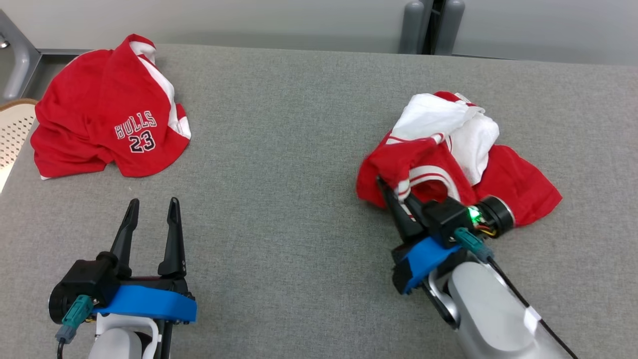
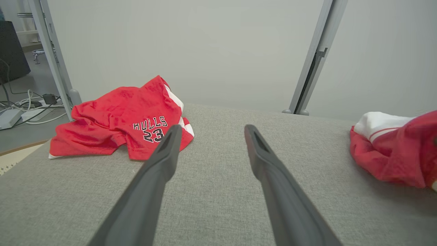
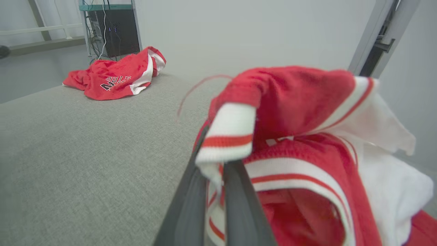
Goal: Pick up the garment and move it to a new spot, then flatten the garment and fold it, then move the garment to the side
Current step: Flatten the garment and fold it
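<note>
Grey table (image 1: 299, 124), right hand (image 1: 389, 192) tight on garment (image 1: 518, 187), left hand (image 1: 152, 204) agape before Bulls jersey (image 1: 94, 109)

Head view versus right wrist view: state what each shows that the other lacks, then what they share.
Head view adds: the open left pincer and the right arm's pale forearm. Right wrist view adds: a dark cabinet with cables beyond the grey table, and the striped hem seen close, pinched between the fingers. Shared: that table, the Bulls 23 jersey, the crumpled red-and-white garment, and the right pincer shut on it.
</note>
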### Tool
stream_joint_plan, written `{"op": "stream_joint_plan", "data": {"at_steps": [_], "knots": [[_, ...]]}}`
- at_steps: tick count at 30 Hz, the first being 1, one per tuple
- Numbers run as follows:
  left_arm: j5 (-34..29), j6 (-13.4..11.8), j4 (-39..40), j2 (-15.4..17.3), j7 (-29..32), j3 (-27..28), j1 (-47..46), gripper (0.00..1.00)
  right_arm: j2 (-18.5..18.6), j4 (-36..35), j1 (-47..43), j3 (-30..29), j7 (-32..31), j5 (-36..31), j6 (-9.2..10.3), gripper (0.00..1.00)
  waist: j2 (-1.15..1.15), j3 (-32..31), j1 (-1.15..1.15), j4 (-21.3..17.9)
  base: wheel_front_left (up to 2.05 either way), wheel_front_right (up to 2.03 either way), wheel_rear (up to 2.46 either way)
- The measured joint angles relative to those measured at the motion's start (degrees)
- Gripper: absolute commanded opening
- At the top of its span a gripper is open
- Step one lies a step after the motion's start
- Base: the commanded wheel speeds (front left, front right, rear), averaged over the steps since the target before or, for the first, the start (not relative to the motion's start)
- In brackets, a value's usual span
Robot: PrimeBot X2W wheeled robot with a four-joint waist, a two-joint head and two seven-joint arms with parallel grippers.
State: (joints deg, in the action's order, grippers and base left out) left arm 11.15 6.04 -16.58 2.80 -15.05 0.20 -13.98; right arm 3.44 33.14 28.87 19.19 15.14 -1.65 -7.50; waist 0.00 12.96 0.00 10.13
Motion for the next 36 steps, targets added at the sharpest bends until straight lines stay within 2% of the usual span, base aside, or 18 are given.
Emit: {"op": "stream_joint_plan", "data": {"at_steps": [5, 14, 18, 19, 20, 25, 29, 36], "knots": [[0.24, -0.01, -0.21, 0.00, 0.00, -0.34, -0.58, 1.00, -0.33, -2.21, 3.75, 6.55, -0.01, 2.83, 0.00, 0.00, 0.00, 0.39, 0.00, 0.37, 0.00, 0.00, 0.00], [0.48, 0.00, -0.99, 0.00, 0.00, -1.47, -1.38, 1.00, -0.48, -6.03, 10.63, 23.82, -0.01, 13.67, 0.00, 0.00, 0.00, 0.94, 0.00, 1.52, 0.00, 0.00, 0.00], [0.87, -0.07, -1.41, 0.00, 0.00, -2.10, -1.70, 1.00, -0.52, -7.14, 12.35, 28.77, 0.00, 17.19, 0.00, 0.00, 0.00, 1.05, 0.00, 2.01, 0.00, 0.00, 0.00], [0.91, -0.08, -1.46, 0.00, 0.00, -2.20, -1.83, 1.00, -0.58, -6.68, 12.58, 29.71, 0.00, 17.64, 0.00, 0.25, 0.00, 1.05, 0.00, 2.07, 0.00, 0.00, 0.00], [0.99, -0.10, -1.49, 0.00, 0.00, -2.33, -1.94, 1.00, -0.63, -5.35, 12.83, 30.50, -0.01, 17.93, 0.00, 1.00, 0.00, 1.02, 0.00, 2.10, 0.00, 0.00, 0.00], [1.25, -0.53, -1.62, 0.00, 0.00, -2.46, -1.98, 1.00, -0.57, -2.89, 12.83, 31.04, 0.00, 19.31, 0.00, 1.00, 0.00, 1.03, 0.00, 1.66, 0.00, 0.00, 0.00], [1.22, -0.58, -1.77, 0.00, 0.00, -2.10, -1.80, 1.00, -0.57, -2.07, 11.66, 29.31, 0.00, 18.42, 0.00, 1.00, 0.00, 0.91, 0.00, 0.20, 0.00, 0.00, 0.00], [0.20, -0.35, -1.91, 0.00, 0.00, -1.26, -1.12, 1.00, -0.55, -3.16, 5.93, 20.33, 0.00, 12.82, 0.00, 1.00, 0.00, -0.04, 0.00, -3.32, 0.00, 0.00, 0.00]]}}
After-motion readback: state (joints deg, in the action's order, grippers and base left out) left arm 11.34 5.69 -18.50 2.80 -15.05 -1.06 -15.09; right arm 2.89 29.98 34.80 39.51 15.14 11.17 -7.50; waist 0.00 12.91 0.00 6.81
